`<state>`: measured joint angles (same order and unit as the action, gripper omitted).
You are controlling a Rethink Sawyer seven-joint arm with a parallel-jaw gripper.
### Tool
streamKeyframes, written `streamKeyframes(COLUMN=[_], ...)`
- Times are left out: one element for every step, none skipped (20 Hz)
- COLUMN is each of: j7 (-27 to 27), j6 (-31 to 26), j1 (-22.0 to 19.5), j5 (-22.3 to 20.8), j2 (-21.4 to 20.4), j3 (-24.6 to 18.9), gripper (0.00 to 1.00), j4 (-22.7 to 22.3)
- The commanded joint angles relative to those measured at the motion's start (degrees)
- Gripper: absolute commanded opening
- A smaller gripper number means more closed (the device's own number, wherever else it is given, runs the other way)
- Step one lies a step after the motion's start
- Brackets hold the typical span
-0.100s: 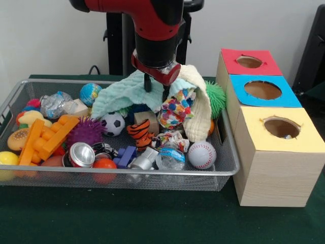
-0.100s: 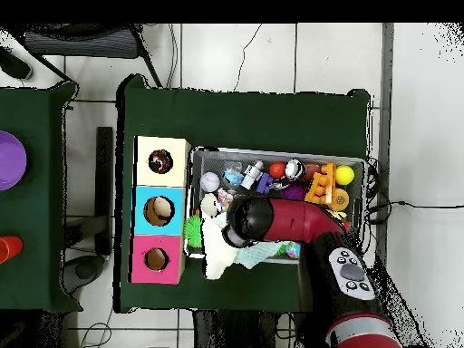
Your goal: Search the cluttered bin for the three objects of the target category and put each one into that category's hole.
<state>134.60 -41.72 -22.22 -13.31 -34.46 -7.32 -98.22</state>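
Red arm (image 2: 299,222) covers the bin (image 2: 283,155) beside three-holed box (image 2: 160,210)

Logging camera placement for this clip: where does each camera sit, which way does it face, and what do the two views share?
Front view: across the table, facing the robot; looks at the wire bin of toys and three boxes; shows the red arm descending, its claw over the cloths.
Overhead view: above the table, looking straight down; shows the arm reaching up from the bottom edge, covering part of the bin.
Shared: bin, baseball, yellow-topped box, turned half round between views.
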Motion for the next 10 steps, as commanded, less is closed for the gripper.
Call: streamKeyframes(j7=[-3.05, -3.35, -3.95, -4.33, -4.57, -4.80, -5.04, -5.32, -5.53, -5.74], j6=[-9.63, -11.32, -13.58, -15.55, -15.73, -15.91, -16.09, -17.13, -16.42, -15.72], j1=[0.56, 0.98, 1.36, 1.80, 1.91, 2.03, 2.14, 2.21, 2.04, 1.87], j5=[4.40, 4.35, 4.17, 3.91, 3.67, 3.43, 3.19, 3.23, 3.22, 3.21], j2=[-5.34, -6.31, -7.46, -8.04, -8.08, -8.11, -8.15, -8.21, -8.13, -8.06], j3=[-6.59, -6.31, -6.05, -5.83, -5.81, -5.79, -5.77, -5.95, -6.20, -6.46], gripper=[1.00, 1.00, 1.00, 1.00, 1.00, 1.00, 1.00, 1.00, 1.00, 1.00], j4=[-2.34, -1.84, -0.82, 0.51, 0.94, 1.36, 1.78, 2.33, 2.28, 2.22])
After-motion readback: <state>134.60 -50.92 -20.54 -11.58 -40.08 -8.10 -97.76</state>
